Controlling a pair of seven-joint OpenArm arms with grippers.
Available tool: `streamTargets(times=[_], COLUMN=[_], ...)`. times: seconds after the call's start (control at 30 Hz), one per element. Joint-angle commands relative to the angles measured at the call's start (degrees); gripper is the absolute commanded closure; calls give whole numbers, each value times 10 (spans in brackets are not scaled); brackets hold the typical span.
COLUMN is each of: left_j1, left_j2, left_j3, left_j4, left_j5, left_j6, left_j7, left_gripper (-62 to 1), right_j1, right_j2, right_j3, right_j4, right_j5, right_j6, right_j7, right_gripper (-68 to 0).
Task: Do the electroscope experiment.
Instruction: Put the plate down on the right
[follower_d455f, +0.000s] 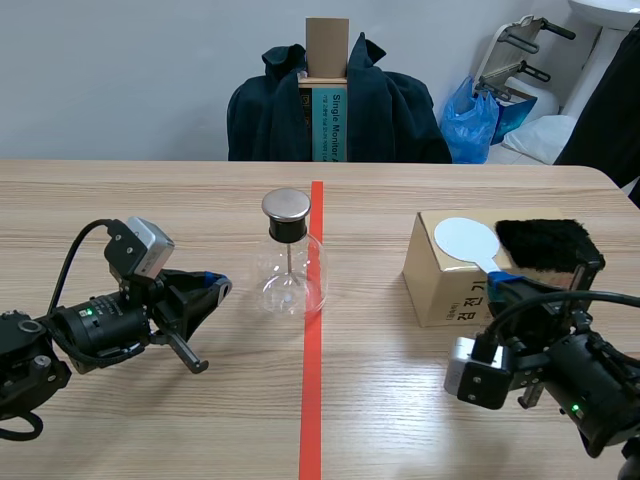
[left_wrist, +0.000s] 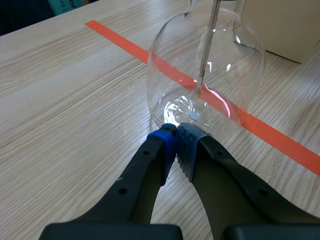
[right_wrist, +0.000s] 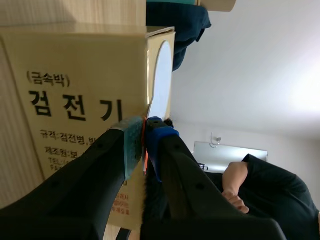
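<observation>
A glass-flask electroscope (follower_d455f: 289, 262) with a metal cap stands on the orange-red tape line (follower_d455f: 311, 400) that splits a pale wood-grain table (follower_d455f: 400, 400). The left gripper (left_wrist: 177, 135) sits low over the table, its fingers pressed together on nothing, tips just at the flask's base. Right of the line, the right gripper (right_wrist: 145, 131) is clamped on the handle of a white paddle (follower_d455f: 465, 240) that lies on top of a cardboard box (follower_d455f: 440, 290), beside a pad of black fur (follower_d455f: 540, 245). Beyond the table's far edge, a dark jacket (follower_d455f: 400, 110) drapes a chair before a plain grey wall (follower_d455f: 130, 70), with a blue plastic bag (follower_d455f: 470, 125) nearby.
</observation>
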Motion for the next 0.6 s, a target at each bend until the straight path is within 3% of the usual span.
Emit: streamTargets(times=[0.0, 0.1, 0.27, 0.37, 0.43, 0.57], left_j1=[-2, -2, 0, 13, 29, 82], left_j2=[-2, -2, -12, -35, -59, -117], left_j3=[-3, -3, -3, -4, -4, -8], left_j4=[13, 13, 19, 49, 84, 176], left_j5=[-4, -4, -4, -4, -5, -9], left_j6=[1, 1, 1, -2, -1, -1], left_j7=[-6, -6, -6, -6, -6, -6], left_gripper=[-28, -28, -28, -31, -72, -254], right_j1=[0, -1, -1, -3, -7, -20], right_j2=[3, 3, 3, 5, 12, 48], right_j3=[5, 5, 5, 5, 5, 5], right_j4=[2, 2, 2, 2, 2, 4], right_j5=[3, 3, 3, 5, 12, 59], right_j6=[-4, -4, -5, -14, -27, -74], right_j7=[0, 0, 0, 0, 8, 59], right_gripper=[-12, -96, -356, -457, -489, -491])
